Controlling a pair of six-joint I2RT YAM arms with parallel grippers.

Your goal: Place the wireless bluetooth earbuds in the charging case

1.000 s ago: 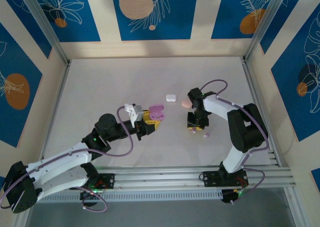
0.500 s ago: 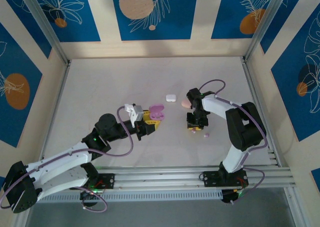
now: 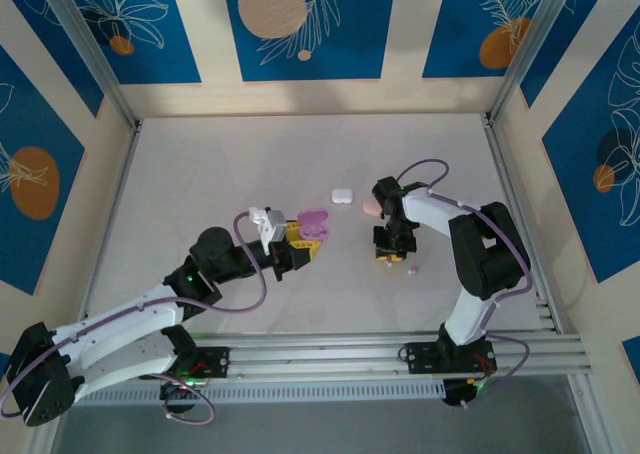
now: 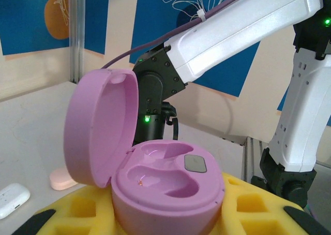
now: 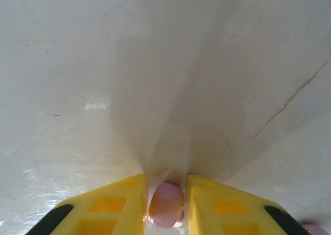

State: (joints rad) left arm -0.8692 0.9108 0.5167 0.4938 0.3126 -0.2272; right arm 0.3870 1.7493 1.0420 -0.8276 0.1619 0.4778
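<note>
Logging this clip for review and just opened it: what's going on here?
The left gripper holds an open lilac charging case between its yellow fingers, lid up, both sockets empty. The right gripper is down at the table with a pink earbud between its closing fingertips, not yet lifted. Another small earbud lies on the table just beside it. A white case and a closed pink case sit farther back, apart from both grippers.
</note>
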